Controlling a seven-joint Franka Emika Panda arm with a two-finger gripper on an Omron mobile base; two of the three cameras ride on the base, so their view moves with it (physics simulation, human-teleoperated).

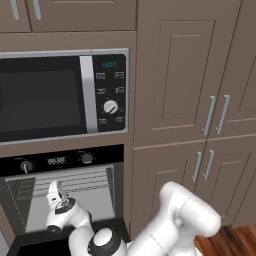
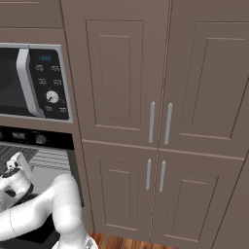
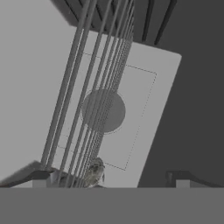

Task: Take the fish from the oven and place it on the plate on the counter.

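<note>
The oven stands with its door dropped open, and my arm reaches into its cavity. My gripper is inside, among the wire racks. In the hand view my gripper is open, its two tips far apart. The fish, small, grey and mottled, lies on a rack between the tips, nearer the left fingertip. Nothing is gripped. The plate and the counter are out of view.
A black-and-silver microwave sits right above the oven. Tall brown cabinet doors with silver handles are on the right. The rack wires and the oven side walls close in around the hand. A round fan cover marks the oven's back wall.
</note>
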